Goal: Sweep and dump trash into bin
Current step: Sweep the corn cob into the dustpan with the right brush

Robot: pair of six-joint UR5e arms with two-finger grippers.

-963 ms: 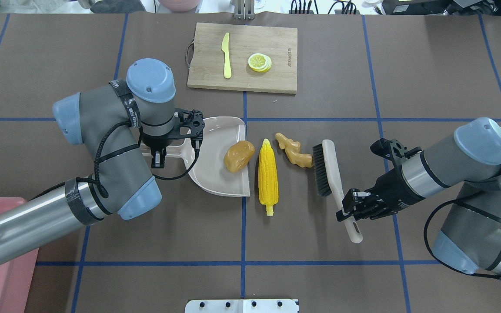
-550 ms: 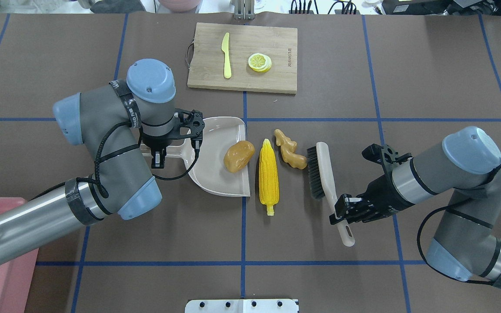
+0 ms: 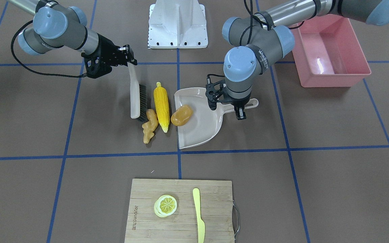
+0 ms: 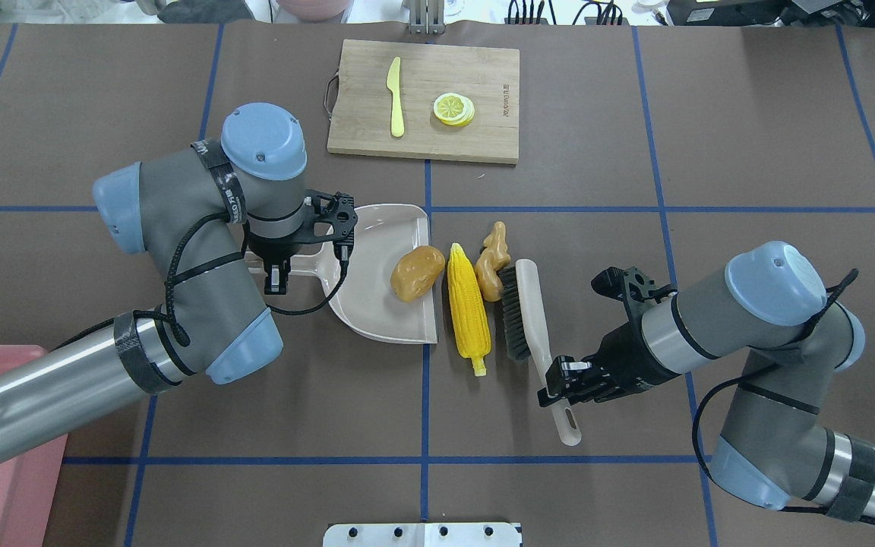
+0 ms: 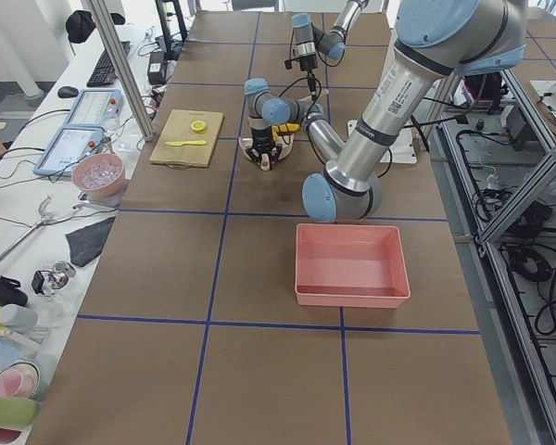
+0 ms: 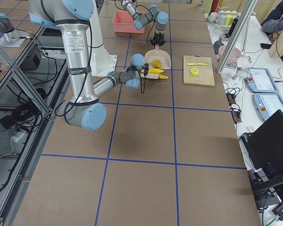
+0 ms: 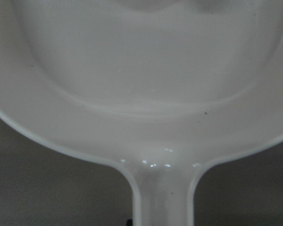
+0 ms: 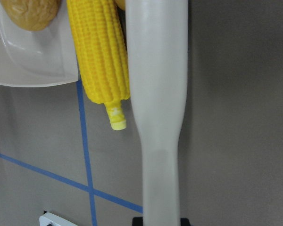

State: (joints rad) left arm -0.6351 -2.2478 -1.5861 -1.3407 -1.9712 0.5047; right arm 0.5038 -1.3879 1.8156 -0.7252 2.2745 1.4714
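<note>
The orange-brown potato [image 4: 417, 272] lies on the lip of the beige dustpan [image 4: 377, 243]. The yellow corn cob [image 4: 469, 308] lies beside the lip, and the tan ginger root [image 4: 491, 262] rests against it. My right gripper [image 4: 559, 384] is shut on the handle of a beige brush [image 4: 525, 311]. Its dark bristles press against the ginger. My left gripper [image 4: 278, 279] is shut on the dustpan handle [image 7: 162, 188]. The pink bin [image 3: 329, 47] stands on my far left, apart from all of this. The right wrist view shows the brush handle [image 8: 158, 108] beside the corn [image 8: 101, 52].
A wooden cutting board [image 4: 483, 129] at the far side holds a pale yellow knife [image 4: 396, 97] and a lemon slice [image 4: 453, 109]. The robot's white base plate [image 4: 422, 534] is at the near edge. Blue tape lines cross the brown table.
My right arm has swept the brush to the left, pushing the ginger against the corn and the corn closer to the dustpan lip. The left arm and the dustpan have not moved.
</note>
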